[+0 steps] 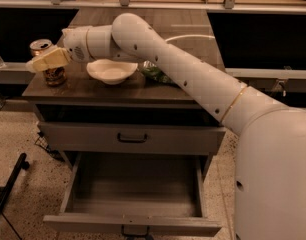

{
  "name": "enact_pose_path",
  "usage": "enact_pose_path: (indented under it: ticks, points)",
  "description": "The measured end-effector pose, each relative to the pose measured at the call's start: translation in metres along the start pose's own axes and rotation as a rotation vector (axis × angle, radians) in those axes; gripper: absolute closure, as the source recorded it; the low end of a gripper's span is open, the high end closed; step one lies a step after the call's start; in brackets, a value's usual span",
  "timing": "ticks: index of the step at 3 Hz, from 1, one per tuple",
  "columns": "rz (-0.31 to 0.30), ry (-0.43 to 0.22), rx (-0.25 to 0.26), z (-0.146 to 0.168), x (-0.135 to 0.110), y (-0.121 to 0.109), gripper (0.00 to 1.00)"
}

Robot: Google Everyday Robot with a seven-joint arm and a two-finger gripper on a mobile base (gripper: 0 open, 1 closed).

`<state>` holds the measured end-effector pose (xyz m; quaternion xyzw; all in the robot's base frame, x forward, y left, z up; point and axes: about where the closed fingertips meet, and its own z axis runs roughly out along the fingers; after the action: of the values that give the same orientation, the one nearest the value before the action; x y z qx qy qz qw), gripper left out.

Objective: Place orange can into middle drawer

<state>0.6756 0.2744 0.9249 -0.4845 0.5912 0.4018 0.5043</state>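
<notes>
**Cream fingers [48,59] at orange can [43,46]; middle drawer [133,224] open**

Gripper [43,62] sits at the near corner of the tabletop [93,90]. One finger lies across the front of the orange can, which stands on the tabletop with its silver top showing above that finger. Cannot tell whether the fingers are clamped on the can or only around it. White bowl [112,71] is just on the wrist side of the fingers, with the green bag [155,74] beyond it. Middle drawer is pulled out well below the fingers.

Seen from above behind the arm [183,69], gripper [38,64] upper left
</notes>
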Motion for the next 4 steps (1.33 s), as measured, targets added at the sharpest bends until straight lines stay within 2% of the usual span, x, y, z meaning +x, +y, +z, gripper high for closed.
enact_pose_path:
  ticks: [1,2,3,4]
  points:
    - [-0.028,-0.016,-0.002,0.002,-0.009,0.005,0.25]
    - [-0.057,0.041,-0.001,0.007,-0.009,0.012,0.49]
    - [-0.056,0.129,-0.003,0.010,0.004,0.020,0.72]
    - [-0.043,0.159,-0.010,0.010,0.009,0.023,0.95]
